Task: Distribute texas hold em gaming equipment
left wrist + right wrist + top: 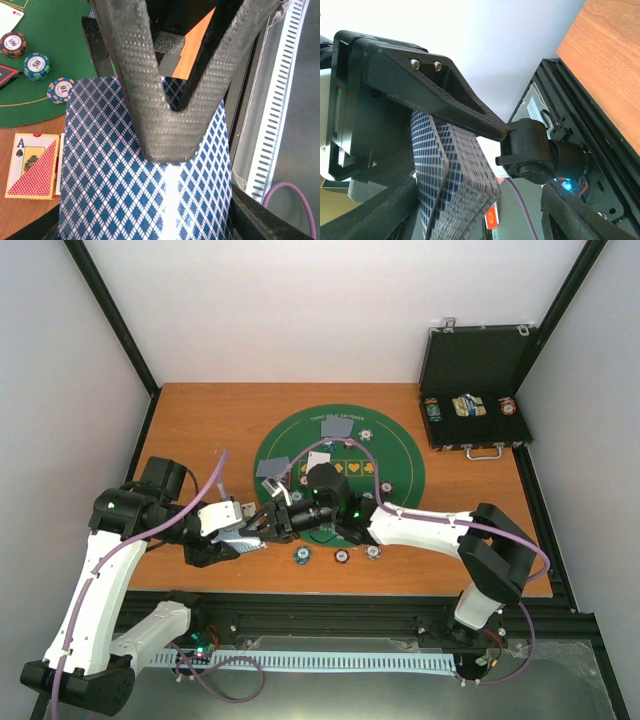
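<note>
White panel walls (pixel 300 310), black corner posts (pixel 110 312). Orange-brown wooden table (pixel 200 410). Light even, diffuse.

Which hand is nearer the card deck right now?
Left. The left hand is shut on the card deck; the right hand is open, fingers straddling it.

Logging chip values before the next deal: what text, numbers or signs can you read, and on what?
"100": dark chip
"50": blue-green chip
"10": orange-blue chip
"A" above a spade sign: red-and-yellow card
Lettering on green mat: too small to read.
</note>
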You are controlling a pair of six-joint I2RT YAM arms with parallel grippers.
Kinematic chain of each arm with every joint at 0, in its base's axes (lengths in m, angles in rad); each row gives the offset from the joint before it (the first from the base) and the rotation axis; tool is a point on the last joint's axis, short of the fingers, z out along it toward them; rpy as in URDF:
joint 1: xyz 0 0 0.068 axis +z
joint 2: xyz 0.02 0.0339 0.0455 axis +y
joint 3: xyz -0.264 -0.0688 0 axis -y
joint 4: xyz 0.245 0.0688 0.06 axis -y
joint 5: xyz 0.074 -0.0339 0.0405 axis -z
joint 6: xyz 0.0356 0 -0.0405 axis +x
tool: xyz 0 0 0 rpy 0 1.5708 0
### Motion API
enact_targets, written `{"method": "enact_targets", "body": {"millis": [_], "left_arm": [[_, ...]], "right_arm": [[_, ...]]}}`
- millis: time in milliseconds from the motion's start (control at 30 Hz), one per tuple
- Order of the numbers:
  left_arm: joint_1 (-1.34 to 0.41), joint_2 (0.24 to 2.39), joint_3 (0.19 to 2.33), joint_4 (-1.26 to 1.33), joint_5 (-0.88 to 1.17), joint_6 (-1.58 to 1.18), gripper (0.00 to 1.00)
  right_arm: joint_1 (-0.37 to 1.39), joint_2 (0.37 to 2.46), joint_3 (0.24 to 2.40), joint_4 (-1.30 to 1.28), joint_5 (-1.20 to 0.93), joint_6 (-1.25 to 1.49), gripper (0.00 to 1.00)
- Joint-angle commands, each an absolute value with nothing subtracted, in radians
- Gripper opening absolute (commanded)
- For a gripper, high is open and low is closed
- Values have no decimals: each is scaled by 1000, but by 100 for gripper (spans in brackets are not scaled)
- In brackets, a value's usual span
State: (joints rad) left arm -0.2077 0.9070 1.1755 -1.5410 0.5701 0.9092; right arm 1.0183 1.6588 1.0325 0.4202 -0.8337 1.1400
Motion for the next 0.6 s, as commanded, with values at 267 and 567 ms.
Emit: {"method": "enact_targets", "body": {"millis": [267, 567], "left_arm": [[-207, 899, 1232, -1528, 613, 896, 13], [-207, 903, 1230, -1525, 626, 893, 13]], "right_arm": [[999, 1597, 1011, 352, -829, 1102, 73], [1053, 1649, 1103, 382, -868, 1104, 81]]}}
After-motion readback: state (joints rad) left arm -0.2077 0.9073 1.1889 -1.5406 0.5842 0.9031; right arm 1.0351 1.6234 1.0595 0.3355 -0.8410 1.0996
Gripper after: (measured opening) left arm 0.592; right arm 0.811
